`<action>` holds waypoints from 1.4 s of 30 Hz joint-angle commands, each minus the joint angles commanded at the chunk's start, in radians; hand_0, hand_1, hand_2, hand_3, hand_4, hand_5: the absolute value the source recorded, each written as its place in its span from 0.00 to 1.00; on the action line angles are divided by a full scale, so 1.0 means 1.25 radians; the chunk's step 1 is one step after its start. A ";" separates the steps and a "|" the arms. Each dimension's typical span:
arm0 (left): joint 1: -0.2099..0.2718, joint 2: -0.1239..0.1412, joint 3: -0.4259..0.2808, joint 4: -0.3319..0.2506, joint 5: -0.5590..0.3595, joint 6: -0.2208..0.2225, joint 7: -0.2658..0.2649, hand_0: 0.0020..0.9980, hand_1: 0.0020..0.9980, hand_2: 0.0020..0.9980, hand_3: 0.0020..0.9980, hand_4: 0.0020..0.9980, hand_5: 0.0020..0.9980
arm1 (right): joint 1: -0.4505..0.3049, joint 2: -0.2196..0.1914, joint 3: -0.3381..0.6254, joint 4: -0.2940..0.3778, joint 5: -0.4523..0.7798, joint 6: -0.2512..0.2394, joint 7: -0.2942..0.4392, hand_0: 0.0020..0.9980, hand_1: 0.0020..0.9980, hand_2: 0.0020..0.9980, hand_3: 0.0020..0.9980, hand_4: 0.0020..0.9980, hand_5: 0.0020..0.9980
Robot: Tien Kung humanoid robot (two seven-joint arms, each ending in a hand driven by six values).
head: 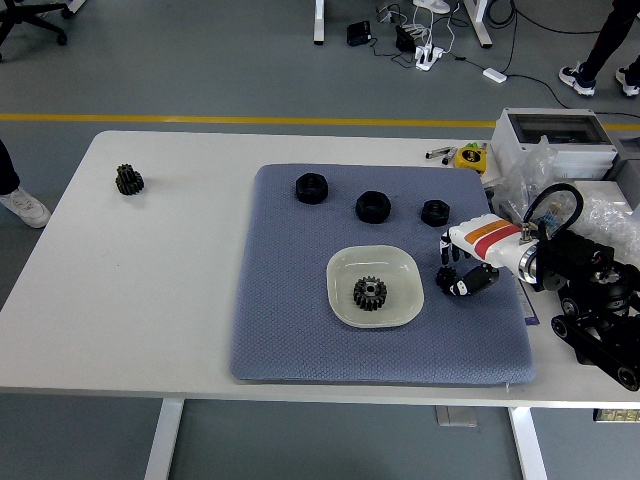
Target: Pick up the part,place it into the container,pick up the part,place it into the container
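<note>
Head view: we see our right hand [462, 262], fingers closing on a small dark gear, at 3 o'clock of the dish [340, 295]; one gear [370, 292] inside, three nuts [373, 206] at 12 o'clock, mat [290, 300] open toward 9.

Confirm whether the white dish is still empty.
No: a dark gear already lies inside the white dish on the blue mat.
</note>
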 joint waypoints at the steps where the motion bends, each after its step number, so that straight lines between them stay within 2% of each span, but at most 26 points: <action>1: 0.000 0.000 0.000 0.000 0.000 0.000 0.000 0.66 0.68 0.63 0.56 0.60 0.49 | -0.001 0.000 -0.001 0.000 0.000 0.001 0.001 0.26 0.44 0.49 0.51 0.79 0.30; 4: 0.001 0.000 -0.002 0.000 0.002 0.000 0.001 0.66 0.68 0.63 0.56 0.60 0.49 | -0.002 -0.002 -0.002 0.001 0.000 0.004 0.003 0.26 0.44 0.49 0.51 0.79 0.30; 5: 0.001 0.000 -0.003 0.000 0.003 0.000 0.001 0.66 0.68 0.63 0.56 0.60 0.49 | -0.003 -0.002 -0.002 0.001 0.000 0.005 0.004 0.23 0.42 0.47 0.51 0.77 0.27; 10: 0.003 0.000 -0.005 0.000 0.008 -0.001 0.003 0.66 0.68 0.63 0.56 0.60 0.49 | -0.004 -0.003 -0.002 0.005 -0.002 0.002 0.007 0.23 0.42 0.47 0.51 0.77 0.27; 11: 0.003 0.000 -0.006 0.000 0.009 -0.001 0.003 0.66 0.68 0.63 0.56 0.60 0.49 | -0.005 -0.004 -0.002 0.005 -0.002 0.000 0.008 0.18 0.38 0.45 0.52 0.80 0.24; 16: 0.004 0.000 -0.008 0.000 0.012 -0.001 0.004 0.66 0.68 0.63 0.56 0.60 0.49 | -0.006 -0.005 -0.001 0.008 -0.003 -0.003 0.010 0.18 0.38 0.45 0.52 0.80 0.24; 17: 0.005 0.000 -0.008 0.000 0.013 -0.001 0.004 0.66 0.68 0.63 0.56 0.60 0.49 | -0.006 -0.005 -0.001 0.009 -0.003 -0.004 0.010 0.14 0.31 0.41 0.51 0.90 0.17; 22: 0.004 0.000 -0.008 0.000 0.015 -0.002 0.004 0.66 0.68 0.63 0.56 0.60 0.49 | -0.005 -0.006 -0.002 0.013 -0.004 -0.002 0.012 0.14 0.31 0.41 0.51 0.90 0.17; 23: 0.003 0.000 -0.008 0.000 0.014 -0.002 0.004 0.66 0.67 0.63 0.56 0.60 0.49 | -0.006 -0.007 -0.001 0.014 -0.004 -0.001 0.013 0.12 0.26 0.38 0.49 0.90 0.16; 42: 0.000 0.002 0.000 0.001 0.002 -0.001 0.000 0.66 0.68 0.63 0.56 0.60 0.49 | -0.002 -0.022 0.021 0.047 0.007 0.004 0.012 0.11 0.25 0.35 0.48 0.88 0.13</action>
